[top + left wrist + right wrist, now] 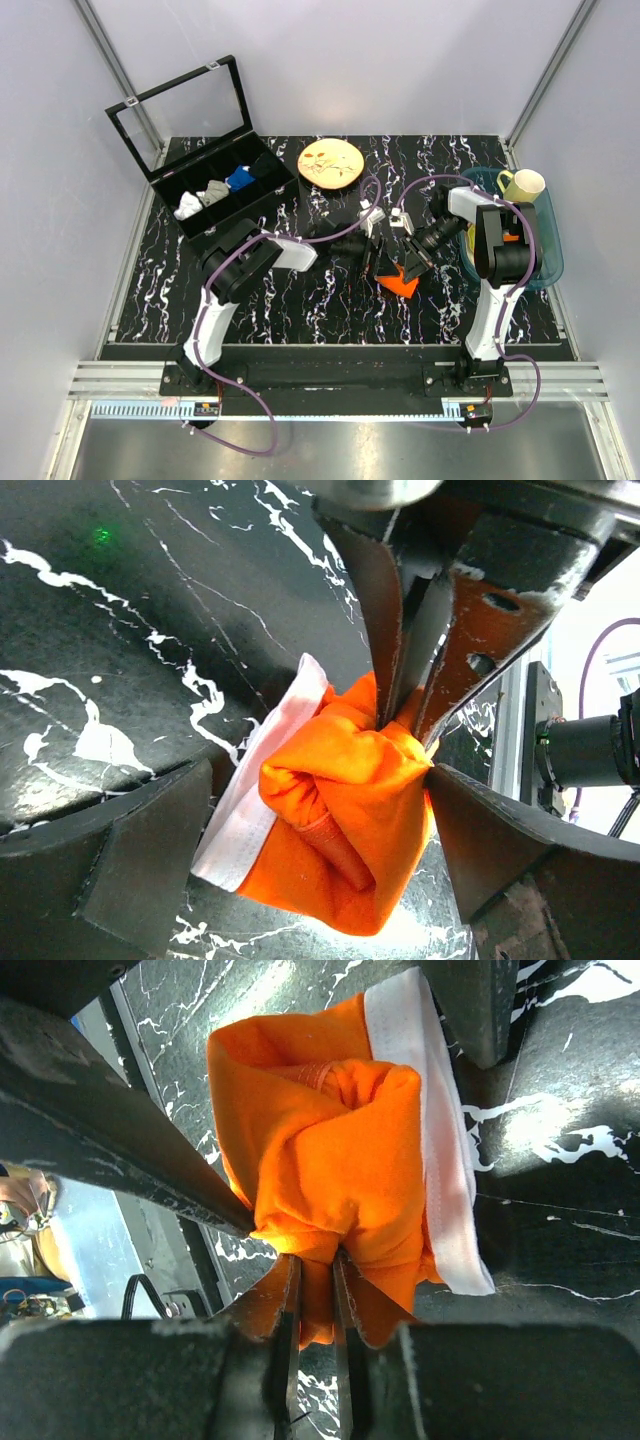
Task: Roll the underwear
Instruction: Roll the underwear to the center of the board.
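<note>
Underwear [340, 820] is lying as a loose orange bundle near the middle of the counter [300, 310]. The jaws of the right gripper [312, 1275] are clamping one fold; those of the left gripper [320, 780] are standing open around it. Releasing now is risking the soft roll springing apart.

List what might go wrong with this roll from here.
The right end effector pinches only a small fold of the underwear; pulling may slip it free or drag the roll open. The white band sticks out on one side, so the roll may unwind when released. The left end effector straddles the same bundle, so the fingers might collide.
</note>
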{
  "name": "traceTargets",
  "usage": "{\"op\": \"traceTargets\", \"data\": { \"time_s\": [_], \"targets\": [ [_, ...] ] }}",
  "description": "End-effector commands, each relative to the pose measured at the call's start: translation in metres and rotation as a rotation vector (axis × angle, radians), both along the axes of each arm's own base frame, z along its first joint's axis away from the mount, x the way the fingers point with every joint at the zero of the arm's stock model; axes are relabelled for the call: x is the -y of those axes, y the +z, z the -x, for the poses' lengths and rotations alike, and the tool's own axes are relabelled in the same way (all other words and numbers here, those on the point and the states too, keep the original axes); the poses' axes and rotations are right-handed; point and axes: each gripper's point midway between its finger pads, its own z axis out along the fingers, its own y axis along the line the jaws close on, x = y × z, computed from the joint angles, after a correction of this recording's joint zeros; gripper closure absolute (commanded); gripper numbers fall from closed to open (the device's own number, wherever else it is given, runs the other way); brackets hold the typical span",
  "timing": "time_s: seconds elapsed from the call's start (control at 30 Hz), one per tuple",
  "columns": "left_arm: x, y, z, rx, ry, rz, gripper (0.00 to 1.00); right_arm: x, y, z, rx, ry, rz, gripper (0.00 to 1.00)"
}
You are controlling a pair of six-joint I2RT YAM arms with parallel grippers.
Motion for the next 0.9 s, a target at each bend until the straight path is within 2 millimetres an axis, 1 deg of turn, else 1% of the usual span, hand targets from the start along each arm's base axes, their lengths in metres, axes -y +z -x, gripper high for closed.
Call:
{"op": "traceTargets", "data": {
  "time_s": [0.0,0.03,0.13,0.17,0.2,0.3,0.37,0.4,0.47,0.5,0.53,0.6,0.67,0.7,0.73,0.8,0.83,0.87],
  "targets": [
    [-0.008,-0.044,0.028,-0.069,-0.08,-0.115,0.01,0.01,-0.014,-0.015,0.072,0.017,0.05,0.86],
    [-0.008,-0.044,0.032,-0.077,-0.101,-0.11,0.01,0.01,-0.014,-0.015,0.073,0.017,0.05,0.86],
    [-0.006,-0.041,0.044,-0.079,-0.159,-0.087,0.09,0.01,-0.014,-0.016,0.073,0.014,0.053,0.86],
    [-0.005,-0.04,0.047,-0.082,-0.172,-0.082,0.18,0.01,-0.014,-0.016,0.072,0.011,0.054,0.86],
    [-0.005,-0.039,0.048,-0.085,-0.179,-0.078,0.22,0.01,-0.015,-0.016,0.075,0.011,0.055,0.86],
    [-0.004,-0.034,0.051,-0.097,-0.187,-0.066,0.29,0.01,-0.015,-0.017,0.078,0.008,0.058,0.86],
    [-0.005,-0.031,0.052,-0.099,-0.186,-0.06,0.36,0.01,-0.015,-0.018,0.082,0.004,0.06,0.86],
    [-0.004,-0.029,0.05,-0.1,-0.179,-0.054,0.49,0.01,-0.015,-0.017,0.081,0.005,0.062,0.86],
    [-0.004,-0.024,0.05,-0.101,-0.176,-0.046,0.59,0.01,-0.015,-0.018,0.087,0.003,0.064,0.87],
    [-0.003,-0.022,0.05,-0.106,-0.171,-0.04,0.71,0.011,-0.016,-0.019,0.089,0.001,0.066,0.86],
    [-0.003,-0.021,0.048,-0.111,-0.164,-0.037,0.75,0.01,-0.015,-0.018,0.086,0.001,0.065,0.86],
    [-0.002,-0.016,0.046,-0.121,-0.152,-0.024,0.81,0.01,-0.013,-0.019,0.1,-0.001,0.059,0.86],
    [-0.004,-0.014,0.043,-0.12,-0.135,-0.014,0.82,0.007,-0.008,-0.019,0.112,-0.006,0.044,0.85],
    [-0.004,-0.011,0.041,-0.123,-0.125,-0.007,0.83,0.006,-0.006,-0.02,0.118,-0.007,0.039,0.82],
    [-0.005,-0.009,0.04,-0.121,-0.119,-0.002,0.85,0.006,-0.003,-0.021,0.117,-0.022,0.04,0.76],
    [-0.006,-0.005,0.039,-0.12,-0.112,0.005,0.85,0.005,0.006,-0.025,0.135,-0.034,0.041,0.71],
    [-0.008,-0.006,0.038,-0.122,-0.107,0.005,0.86,0.003,0.013,-0.027,0.142,-0.04,0.029,0.69],
    [-0.008,-0.004,0.038,-0.122,-0.104,0.01,0.87,0.002,0.021,-0.031,0.164,-0.047,0.02,0.64]
  ]
}}
